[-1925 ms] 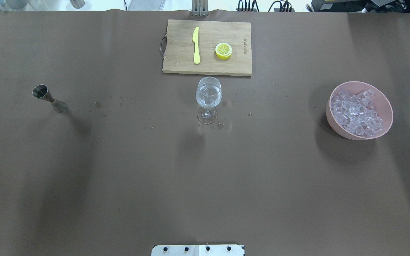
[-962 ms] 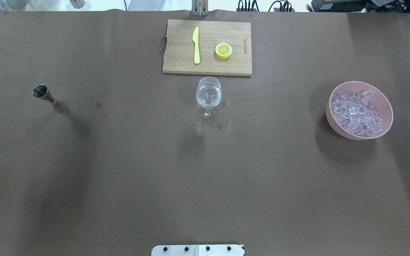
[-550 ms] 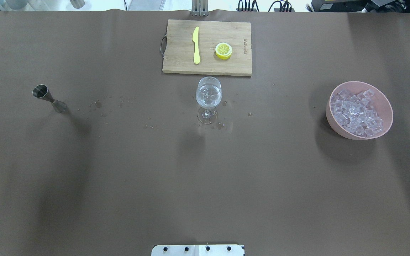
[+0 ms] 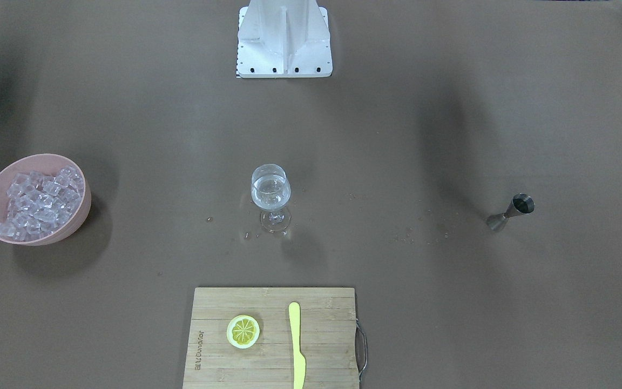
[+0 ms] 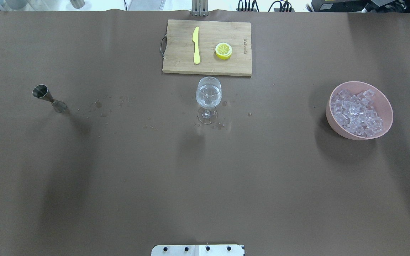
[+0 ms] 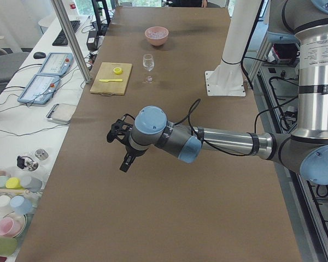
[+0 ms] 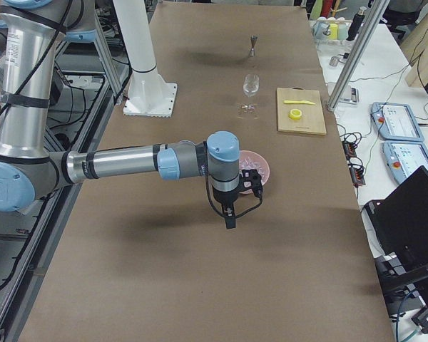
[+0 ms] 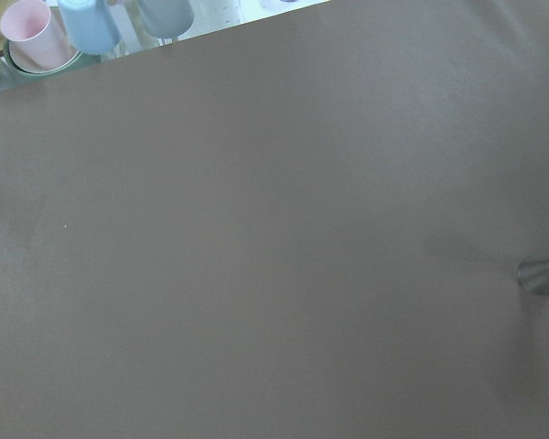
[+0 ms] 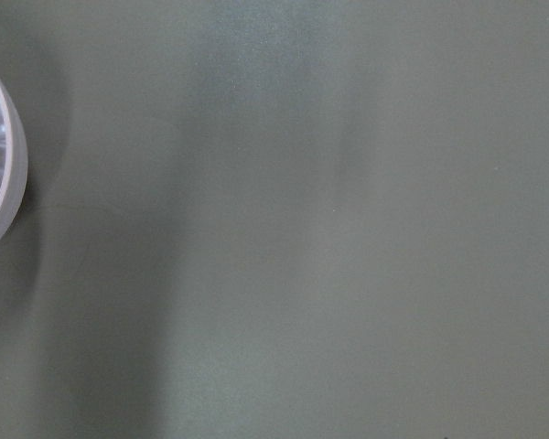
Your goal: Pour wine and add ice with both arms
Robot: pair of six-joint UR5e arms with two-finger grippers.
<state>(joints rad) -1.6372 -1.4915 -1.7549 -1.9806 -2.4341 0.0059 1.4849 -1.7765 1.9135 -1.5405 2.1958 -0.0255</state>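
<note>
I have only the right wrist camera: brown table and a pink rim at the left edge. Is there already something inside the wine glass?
Observer: Yes, the wine glass holds clear liquid.
Operator: Where does it stand from the bowl?
Observer: In the overhead view it stands in the middle, far to the left of the pink bowl.
Operator: Is the jigger held by a gripper?
Observer: No, the jigger stands alone on the robot's left side; nothing touches it.

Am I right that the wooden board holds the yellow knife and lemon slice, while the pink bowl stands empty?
Not quite: the pink bowl is heaped with ice, as the overhead exterior view shows. The wooden board does hold the yellow knife and lemon slice.
</note>
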